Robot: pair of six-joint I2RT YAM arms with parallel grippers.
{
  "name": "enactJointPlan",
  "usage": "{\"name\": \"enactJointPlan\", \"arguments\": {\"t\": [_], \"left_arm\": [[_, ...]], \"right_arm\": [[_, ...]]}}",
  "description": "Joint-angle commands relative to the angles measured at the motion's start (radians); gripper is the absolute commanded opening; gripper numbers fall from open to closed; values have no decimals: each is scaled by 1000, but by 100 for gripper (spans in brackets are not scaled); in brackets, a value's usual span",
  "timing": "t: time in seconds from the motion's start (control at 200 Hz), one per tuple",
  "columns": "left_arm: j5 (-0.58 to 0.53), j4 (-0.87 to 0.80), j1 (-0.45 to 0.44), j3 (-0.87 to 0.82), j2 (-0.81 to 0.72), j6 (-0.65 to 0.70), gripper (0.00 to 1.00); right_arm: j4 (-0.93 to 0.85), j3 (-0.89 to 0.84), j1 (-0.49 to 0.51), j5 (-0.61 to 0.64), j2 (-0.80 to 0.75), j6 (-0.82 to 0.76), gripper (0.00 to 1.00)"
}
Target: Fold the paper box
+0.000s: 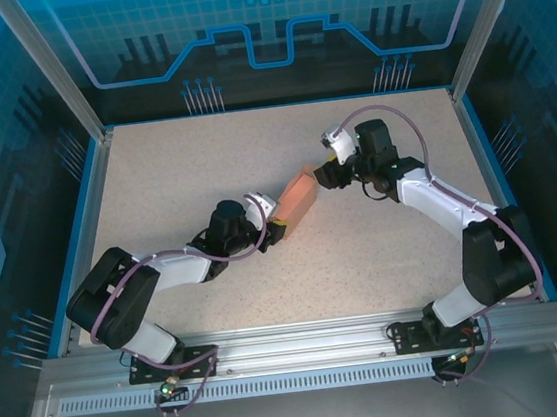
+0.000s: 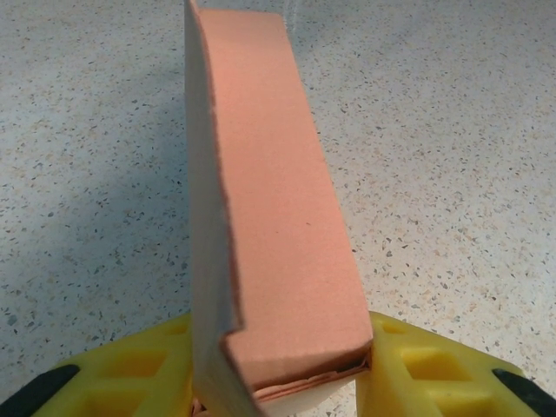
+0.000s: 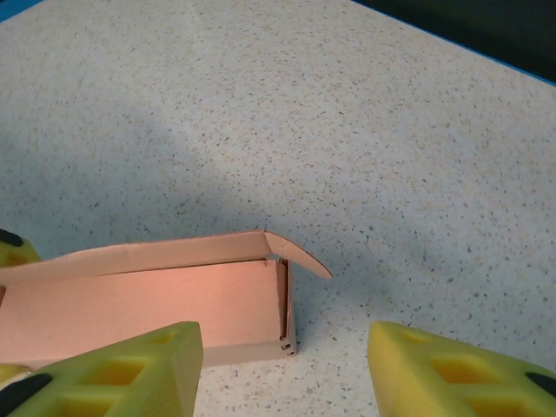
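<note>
A speckled beige table [image 1: 203,167] fills the overhead view, with two arms reaching in from its near edge to meet near the middle. Between them lies the paper box [image 1: 296,202], a long, flat, salmon-pink carton that appears to stand on one long edge, angled across the table centre.

The fold looks well advanced. The card already forms a rectangular body with walls raised and corners squared. It is not closed, though: the right wrist view shows a long flap still loose along the top of the box, so the closing folds appear to remain.

The left gripper [image 1: 275,231] holds the near end of the box. In its wrist view, the yellow fingers [image 2: 426,373] sit tight against both sides of that end, pinching it, and the box runs straight away from them.

The right gripper [image 1: 323,176] waits at the far end with its fingers [image 3: 148,369] partly open and holding nothing. The box lies just ahead of the left-hand finger in that view, its end corner reaching the gap between the two; contact cannot be judged.

At that far end a small flap [image 3: 300,258] curls outward, untucked, apart from both fingers.
</note>
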Motion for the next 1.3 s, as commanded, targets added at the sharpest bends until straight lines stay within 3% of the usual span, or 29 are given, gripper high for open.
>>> {"name": "enactJointPlan", "arguments": {"t": [0.0,0.22,0.515,0.931,1.296], "left_arm": [[6,-27,8,22,6,15,37],[6,-40,9,20,-3,15,37],[11,-47,9,25,-10,13,36],[20,-51,9,31,-8,8,37],[29,-55,9,36,-3,1,36]], "right_arm": [[-22,30,-35,-74,36,-196,53],[-87,84,-93,-154,91,-358,54],[-224,174,-107,-157,175,-589,53],[-365,343,-113,-327,298,-699,52],[-467,492,-63,-297,390,-754,45]]}}
